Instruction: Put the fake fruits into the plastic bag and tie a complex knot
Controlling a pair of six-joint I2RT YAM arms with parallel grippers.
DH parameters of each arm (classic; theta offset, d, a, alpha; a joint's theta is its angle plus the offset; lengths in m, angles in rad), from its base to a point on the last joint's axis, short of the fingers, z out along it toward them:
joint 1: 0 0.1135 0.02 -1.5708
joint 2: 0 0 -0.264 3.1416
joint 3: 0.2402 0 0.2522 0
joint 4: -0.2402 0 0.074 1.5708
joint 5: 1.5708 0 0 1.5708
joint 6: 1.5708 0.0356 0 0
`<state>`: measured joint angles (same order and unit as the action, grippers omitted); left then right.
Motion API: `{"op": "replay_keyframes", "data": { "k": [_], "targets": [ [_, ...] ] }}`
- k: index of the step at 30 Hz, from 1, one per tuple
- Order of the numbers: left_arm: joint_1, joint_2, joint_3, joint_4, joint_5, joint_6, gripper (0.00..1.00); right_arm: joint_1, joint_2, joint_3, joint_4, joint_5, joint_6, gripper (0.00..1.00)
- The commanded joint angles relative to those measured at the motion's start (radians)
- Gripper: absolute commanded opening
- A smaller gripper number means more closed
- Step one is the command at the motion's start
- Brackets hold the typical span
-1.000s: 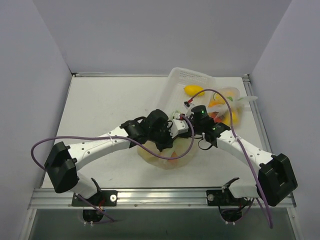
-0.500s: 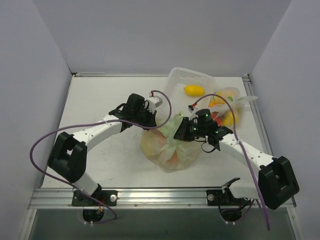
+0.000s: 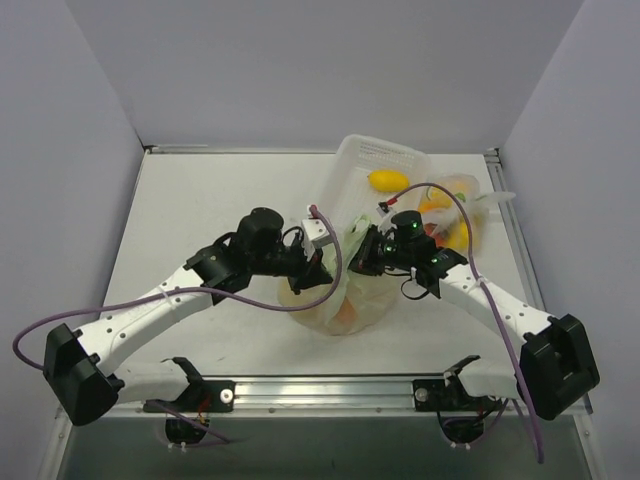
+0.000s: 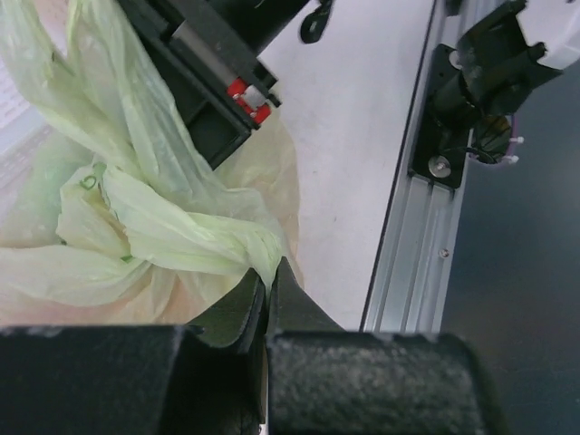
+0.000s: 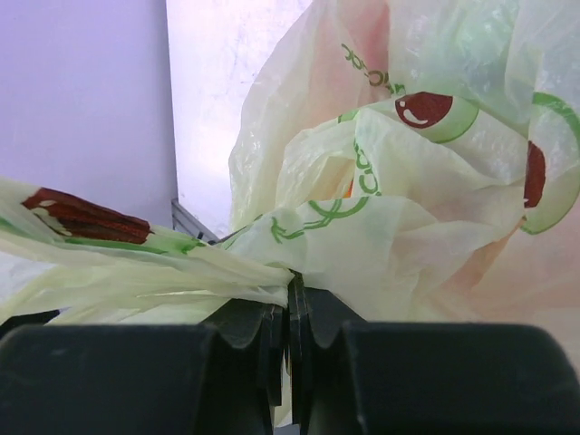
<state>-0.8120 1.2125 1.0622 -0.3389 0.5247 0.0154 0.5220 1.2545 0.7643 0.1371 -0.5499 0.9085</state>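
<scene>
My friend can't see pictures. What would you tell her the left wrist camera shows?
The left gripper is shut on a twisted strand of the pale green bag, which bulges to the left. Part of the black right arm sits at the top; the white table and a metal rail lie to the right.

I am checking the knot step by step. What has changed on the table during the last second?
The left gripper rose at the left side of the bag, shut on a twisted strand. The right gripper barely moved, shut on the bag. The basket and the lemon stayed.
</scene>
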Motion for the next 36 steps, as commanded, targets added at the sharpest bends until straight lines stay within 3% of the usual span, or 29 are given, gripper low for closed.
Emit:
{"op": "replay_keyframes", "data": {
  "k": [1, 9, 13, 17, 24, 25, 28, 33, 36],
  "targets": [
    [-0.016, 0.036, 0.033, -0.022, -0.156, -0.101, 0.0, 0.004, 0.01, 0.049, -0.063, 0.076, -0.005, 0.0],
    [-0.116, 0.261, 0.203, -0.147, -0.656, -0.42, 0.0, 0.018, 0.016, 0.047, -0.057, 0.084, 0.013, 0.0],
    [-0.13, 0.327, 0.232, -0.146, -0.733, -0.502, 0.0, 0.026, 0.013, 0.052, -0.036, 0.071, 0.017, 0.0],
    [-0.11, 0.366, 0.234, -0.111, -0.718, -0.528, 0.0, 0.021, 0.005, 0.033, -0.028, 0.064, 0.016, 0.0],
    [0.054, 0.412, 0.162, 0.057, -0.545, -0.516, 0.0, 0.009, -0.033, -0.046, 0.077, -0.056, 0.007, 0.0],
    [0.065, 0.412, 0.159, 0.072, -0.525, -0.505, 0.0, 0.009, -0.036, -0.051, 0.091, -0.071, -0.002, 0.03],
    [0.063, 0.383, 0.133, 0.113, -0.424, -0.453, 0.0, 0.007, -0.046, -0.06, 0.105, -0.102, -0.069, 0.26],
    [0.083, 0.311, 0.093, 0.153, -0.249, -0.398, 0.0, 0.007, -0.053, -0.036, 0.03, -0.156, -0.235, 0.45],
    [0.085, 0.277, 0.081, 0.15, -0.213, -0.371, 0.0, -0.011, -0.076, -0.01, -0.051, -0.193, -0.361, 0.58]
  ]
}}
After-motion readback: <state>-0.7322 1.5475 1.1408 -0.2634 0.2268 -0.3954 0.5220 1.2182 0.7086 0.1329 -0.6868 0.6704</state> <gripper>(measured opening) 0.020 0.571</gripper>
